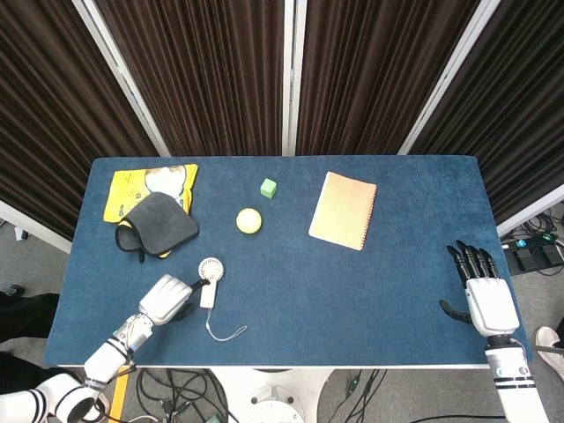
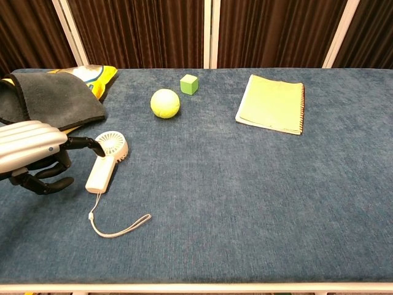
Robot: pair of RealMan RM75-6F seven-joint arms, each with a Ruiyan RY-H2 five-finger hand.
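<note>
From the head view, my left hand lies low on the table, fingers apart, holding nothing; one fingertip reaches the fan just ahead, at the neck where a grip would seat. My right hand hovers above the table, spread, well apart, clear of the work.

From the chest view, one dark fingertip of my left hand touches the fan below its head; the cord trails toward me.
</note>
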